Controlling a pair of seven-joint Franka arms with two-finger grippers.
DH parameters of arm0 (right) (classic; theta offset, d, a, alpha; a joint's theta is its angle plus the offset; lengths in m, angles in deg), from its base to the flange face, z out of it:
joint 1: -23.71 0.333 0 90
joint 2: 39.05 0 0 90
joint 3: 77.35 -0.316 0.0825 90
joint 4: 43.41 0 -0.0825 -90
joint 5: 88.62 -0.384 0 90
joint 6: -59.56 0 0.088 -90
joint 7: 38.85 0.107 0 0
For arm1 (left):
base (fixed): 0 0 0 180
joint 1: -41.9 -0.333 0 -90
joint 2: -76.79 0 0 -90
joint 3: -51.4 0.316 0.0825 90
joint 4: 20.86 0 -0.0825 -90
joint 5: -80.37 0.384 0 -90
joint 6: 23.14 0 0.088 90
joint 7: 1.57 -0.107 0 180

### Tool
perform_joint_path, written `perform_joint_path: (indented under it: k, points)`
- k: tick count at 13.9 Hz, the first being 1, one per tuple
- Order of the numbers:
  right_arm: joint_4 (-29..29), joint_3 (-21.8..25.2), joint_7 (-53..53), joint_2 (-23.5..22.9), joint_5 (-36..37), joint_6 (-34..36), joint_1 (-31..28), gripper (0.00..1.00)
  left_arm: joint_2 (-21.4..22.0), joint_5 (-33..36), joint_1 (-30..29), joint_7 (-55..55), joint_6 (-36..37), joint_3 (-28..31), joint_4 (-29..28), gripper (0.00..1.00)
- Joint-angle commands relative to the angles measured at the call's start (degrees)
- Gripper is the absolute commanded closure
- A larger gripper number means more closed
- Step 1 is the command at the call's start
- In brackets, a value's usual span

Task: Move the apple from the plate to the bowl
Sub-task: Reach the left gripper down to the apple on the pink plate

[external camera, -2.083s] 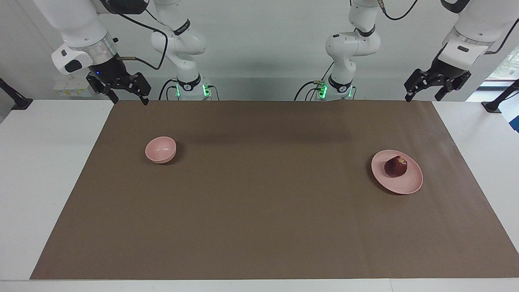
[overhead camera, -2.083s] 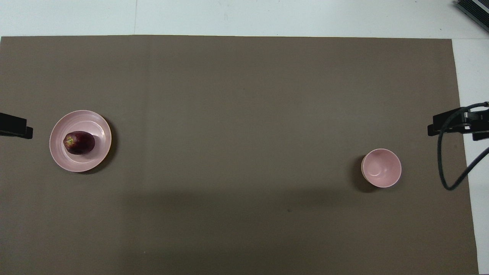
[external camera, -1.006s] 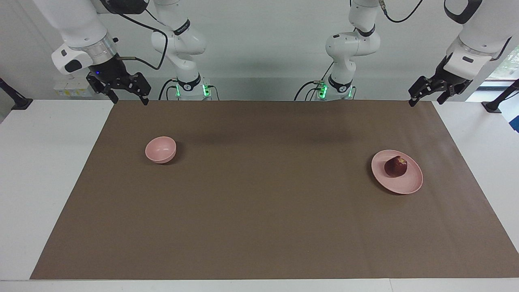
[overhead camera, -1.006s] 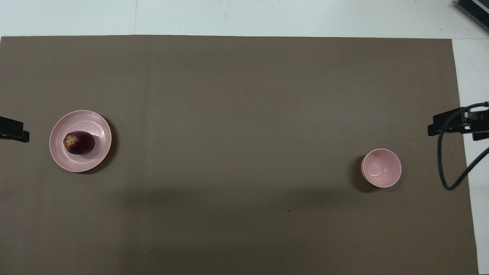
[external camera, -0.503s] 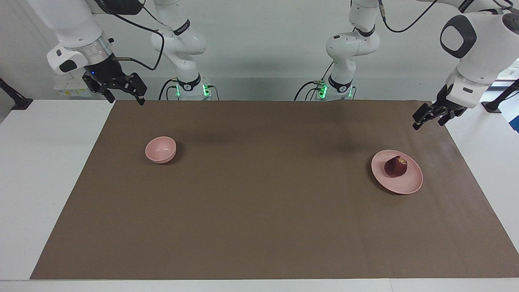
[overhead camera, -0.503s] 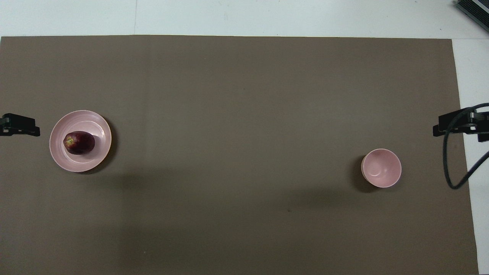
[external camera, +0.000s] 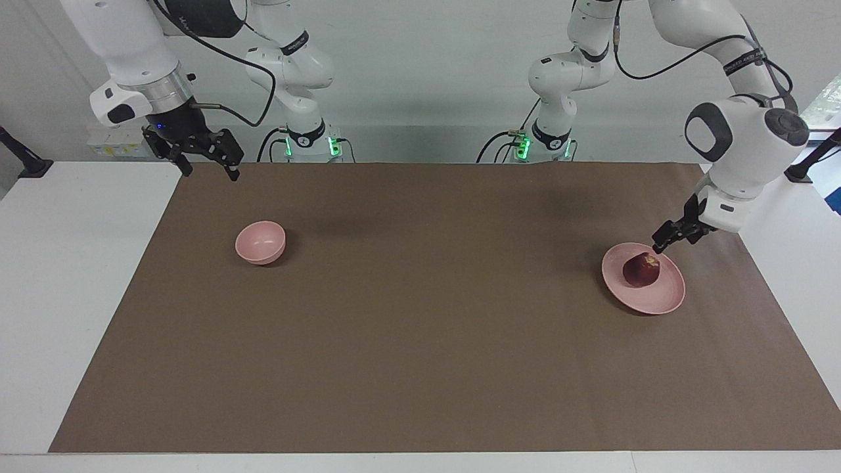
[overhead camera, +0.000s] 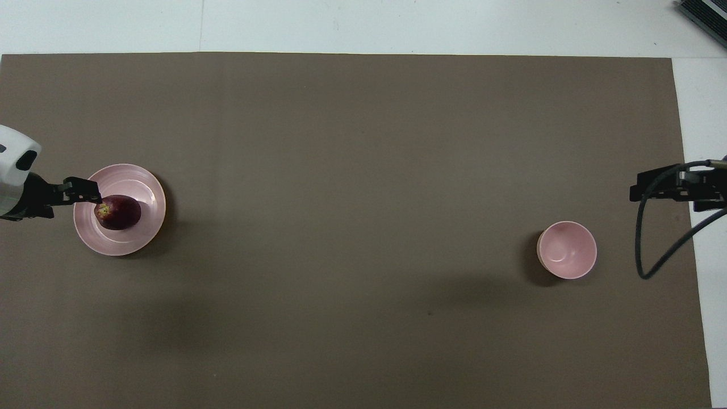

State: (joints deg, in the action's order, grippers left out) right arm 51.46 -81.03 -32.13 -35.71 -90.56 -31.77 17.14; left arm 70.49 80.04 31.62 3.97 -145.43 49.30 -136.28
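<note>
Apple (external camera: 641, 270) on plate (external camera: 665, 299) | bowl (external camera: 261, 242) empty | left claw (external camera: 665, 240) released | right claw (external camera: 209, 163) released

Cut off by the top edge of the facing view: upper links of the 2 arms. Cut off by the side edges of the overhead view: all of the left arm but its wrist and the left hand (overhead camera: 85, 193), and most of the right hand (overhead camera: 653, 190) with part of its looping cable (overhead camera: 644, 250). Hidden under the apple (external camera: 640, 270): the middle of the plate (external camera: 657, 303). Too small to tell: whether the left hand's fingertip touches the apple or hangs just over it. Clipped at the overhead view's corner: a dark ribbed object (overhead camera: 704, 17), kind unclear. Cropped by that view's edges: the tabletop (overhead camera: 397, 25).
</note>
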Motion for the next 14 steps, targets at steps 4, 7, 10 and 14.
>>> perform_joint_path:
  k: [4, 7, 10, 14]
  points:
    - [3.04, -0.72, 1.01, 1.67, -0.52, -1.05, -0.03, 0.0, -3.8, 0.34, 0.52, 5.0, -7.08, -0.54, -3.76, 0.0]
    - [2.51, -0.72, 1.27, 1.5, -0.43, 0.62, -0.03, 0.0, -4.07, 0.25, 1.4, 5.09, -8.66, -0.54, -5.51, 0.0]
    - [2.69, -0.72, 1.18, 1.76, -0.26, 1.6, -0.03, 0.0, -4.33, 0.08, 1.75, 4.92, -9.2, -0.54, -5.43, 0.0]
    - [2.69, -0.89, 0.66, 1.32, -0.35, -1.83, 0.06, 0.0, -4.68, 0.08, 1.66, 3.17, -9.2, -0.72, -5.17, 1.0]
